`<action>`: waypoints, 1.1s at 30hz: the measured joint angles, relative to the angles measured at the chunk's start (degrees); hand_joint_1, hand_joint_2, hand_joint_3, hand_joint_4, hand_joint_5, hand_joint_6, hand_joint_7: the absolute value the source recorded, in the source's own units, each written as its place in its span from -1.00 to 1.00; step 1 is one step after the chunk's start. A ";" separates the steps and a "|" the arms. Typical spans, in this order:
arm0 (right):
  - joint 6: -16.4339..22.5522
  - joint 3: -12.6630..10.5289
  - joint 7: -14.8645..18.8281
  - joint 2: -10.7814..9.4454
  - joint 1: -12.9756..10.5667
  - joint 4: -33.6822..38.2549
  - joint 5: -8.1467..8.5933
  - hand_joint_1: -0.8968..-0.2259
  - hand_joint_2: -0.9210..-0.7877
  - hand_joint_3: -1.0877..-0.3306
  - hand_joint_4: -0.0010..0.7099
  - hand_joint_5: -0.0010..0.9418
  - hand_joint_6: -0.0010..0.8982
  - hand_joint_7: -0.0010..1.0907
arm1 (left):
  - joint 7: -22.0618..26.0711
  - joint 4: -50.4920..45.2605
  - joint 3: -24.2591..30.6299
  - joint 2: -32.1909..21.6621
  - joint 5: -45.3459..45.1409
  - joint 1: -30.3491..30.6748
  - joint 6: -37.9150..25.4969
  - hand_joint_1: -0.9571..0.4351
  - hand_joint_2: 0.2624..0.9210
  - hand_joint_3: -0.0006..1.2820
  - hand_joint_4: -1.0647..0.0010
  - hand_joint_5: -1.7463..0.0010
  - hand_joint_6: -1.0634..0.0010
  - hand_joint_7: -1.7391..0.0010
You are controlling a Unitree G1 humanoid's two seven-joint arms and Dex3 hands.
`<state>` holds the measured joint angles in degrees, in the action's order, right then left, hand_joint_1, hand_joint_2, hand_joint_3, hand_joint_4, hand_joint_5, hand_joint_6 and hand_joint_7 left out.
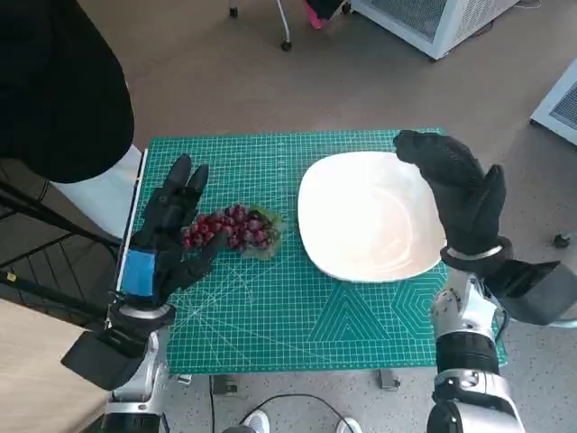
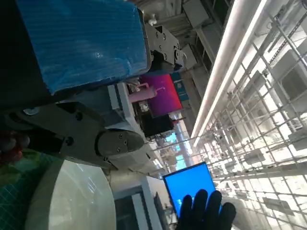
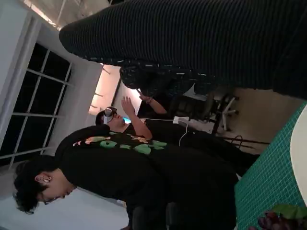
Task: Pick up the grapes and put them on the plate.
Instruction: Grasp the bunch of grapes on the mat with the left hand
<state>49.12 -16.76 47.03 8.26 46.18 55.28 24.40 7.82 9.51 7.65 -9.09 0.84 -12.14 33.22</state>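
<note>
Head view, near edge first: two pale forearms rise from below the green gridded cutting mat [image 1: 297,307] that covers the tabletop. Left robot hand [image 1: 167,236], black with blue tape over its back, is over the mat's left part, fingers spread apart and stretched forward. Its thumb side reaches toward the bunch of dark red grapes [image 1: 233,229]; contact cannot be told for sure. Nothing is held in that hand.

Grapes sit on the mat, just left of the white square plate with rounded corners [image 1: 335,236], apart from its rim, with a bit of green leaf or wrapping under their right side.

Right robot hand [image 1: 462,191], in the black knitted glove, is raised above the plate's right edge, fingers loosely apart and drooping toward the plate's far right corner. It grips nothing.

Plate lies on the mat's right half, bare white inside.

Beyond the mat: brown floor, a white cabinet with a mesh front [image 1: 433,20] far behind the plate, a chair castor [image 1: 286,44] farther back. A person in black clothing [image 1: 54,86] stands at the mat's far left corner.

Left wrist view: blue tape fills the frame's upper left, plate rim [image 2: 72,201] pale beside it, the gloved hand's fingertips [image 2: 206,211] beyond.

Right wrist view: glove as a dark band, mat corner, grapes [image 3: 278,221] at the frame edge, people in black beyond.
</note>
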 measured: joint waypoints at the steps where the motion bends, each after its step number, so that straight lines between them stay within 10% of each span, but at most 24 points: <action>1: 0.00 0.00 0.00 0.01 0.00 0.00 0.00 -0.10 -1.00 0.33 -0.08 -1.00 -0.07 -1.00 | -1.13 -0.45 0.07 -0.46 -2.40 0.00 -0.75 -0.01 1.00 -0.69 0.37 1.00 0.40 0.94; 13: 0.04 0.03 -0.01 0.25 0.01 0.09 -0.03 -0.10 -1.00 0.33 -0.08 -1.00 -0.07 -1.00 | -7.89 -10.92 -1.72 -6.95 -28.69 -0.39 -18.22 -0.28 0.86 -0.96 0.64 1.00 0.48 0.99; 33: -0.48 -0.05 0.00 0.40 0.16 0.62 0.01 -0.10 -1.00 0.33 -0.08 -1.00 -0.06 -1.00 | 9.70 -13.45 -16.83 -8.95 -48.45 -11.52 -54.91 -0.30 0.46 -1.00 0.97 1.00 0.69 1.00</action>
<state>48.64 -16.81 47.03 8.66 46.34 55.89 24.41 17.52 -3.94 -9.18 -18.04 -47.61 -23.65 -21.69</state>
